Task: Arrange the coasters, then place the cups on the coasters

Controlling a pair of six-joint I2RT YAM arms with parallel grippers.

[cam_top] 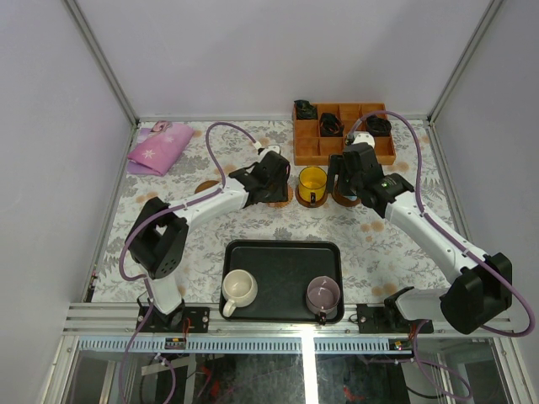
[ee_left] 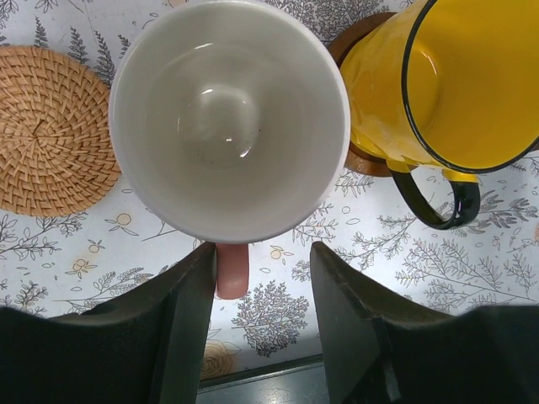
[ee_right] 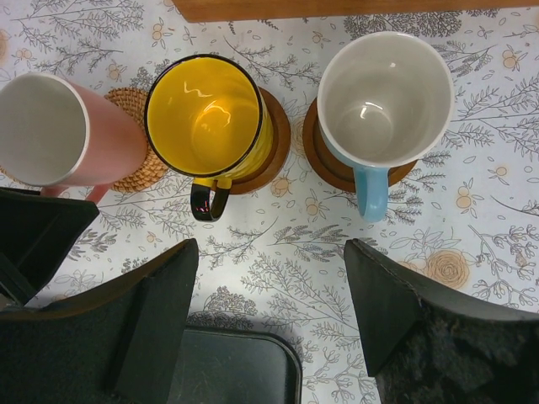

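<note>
The pink cup (ee_left: 229, 118) stands upright on a woven tan coaster (ee_right: 135, 145). Its handle (ee_left: 232, 269) rests against the left finger of my left gripper (ee_left: 263, 261), whose jaws are part open, with a gap to the other finger. Next to it the yellow cup (ee_right: 210, 114) sits on a dark brown coaster (ee_right: 276, 143), and the light blue cup (ee_right: 383, 97) sits on another (ee_right: 324, 164). My right gripper (ee_right: 269, 286) hangs open above bare table in front of them. A free woven coaster (ee_left: 46, 130) lies left of the pink cup. The cream cup (cam_top: 239, 289) and mauve cup (cam_top: 323, 293) stand in the black tray (cam_top: 282, 261).
An orange wooden compartment box (cam_top: 344, 135) with black coiled items stands just behind the row of cups. A pink cloth (cam_top: 160, 150) lies at the back left. The tray's far corner (ee_right: 236, 366) is in front of my right gripper.
</note>
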